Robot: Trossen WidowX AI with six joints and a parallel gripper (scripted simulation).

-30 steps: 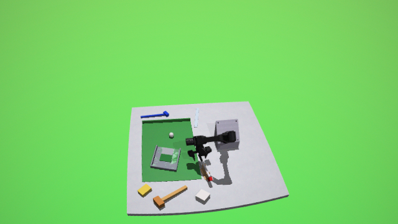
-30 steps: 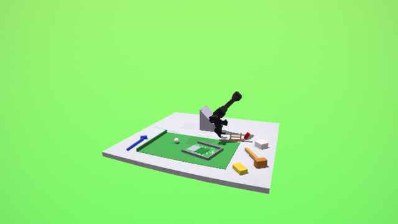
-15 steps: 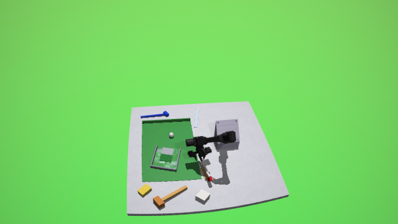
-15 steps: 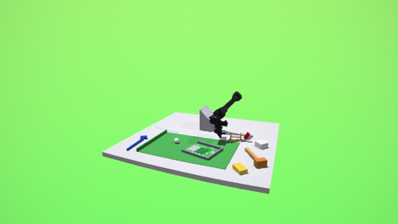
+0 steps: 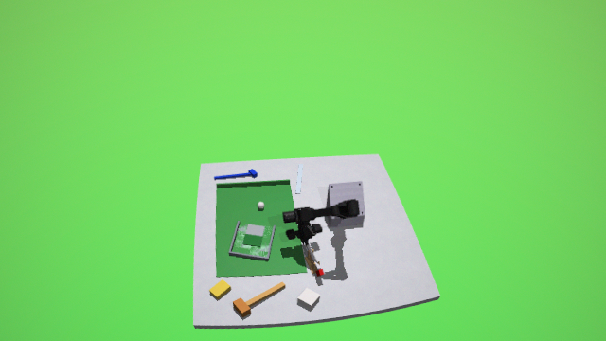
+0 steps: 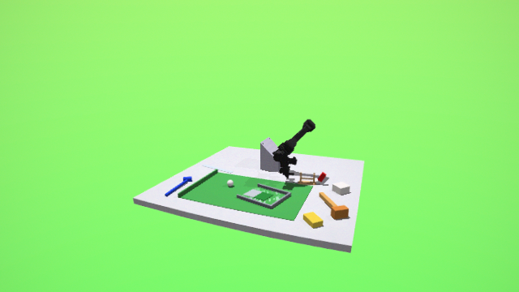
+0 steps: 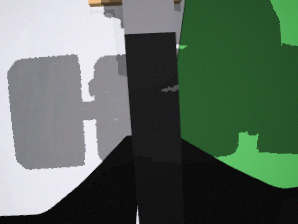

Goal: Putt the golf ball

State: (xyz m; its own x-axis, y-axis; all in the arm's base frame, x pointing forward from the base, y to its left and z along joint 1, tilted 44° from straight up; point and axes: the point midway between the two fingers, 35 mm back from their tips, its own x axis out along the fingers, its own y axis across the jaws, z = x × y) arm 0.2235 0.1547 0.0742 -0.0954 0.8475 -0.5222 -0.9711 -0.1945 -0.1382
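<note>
Pincer (image 5: 307, 243): closing on the dark grip end of the putter (image 5: 314, 263), fingers pressed against the shaft with only a narrow gap; in the wrist view the dark bar is running straight up between them. Putter: resting on a small wooden stand just beside the right edge of the mat (image 5: 237, 265), red head (image 5: 320, 272) pointing toward the near side.

Ball (image 5: 260, 205): sitting on the mat, well apart from the putter, with the walled ramp and green (image 5: 253, 241) between it and the near edge.

Handling note: I am judging the grasp needs to stay square and firm before any lift, since the long shaft is likely to pivot; raising it slowly and level should be keeping the head from dragging.

Not legible: fingertip contact is hiding under the wrist in the top view; the shaft is looking blurred and brownish there; the wrist view is cutting off the red head entirely.
</note>
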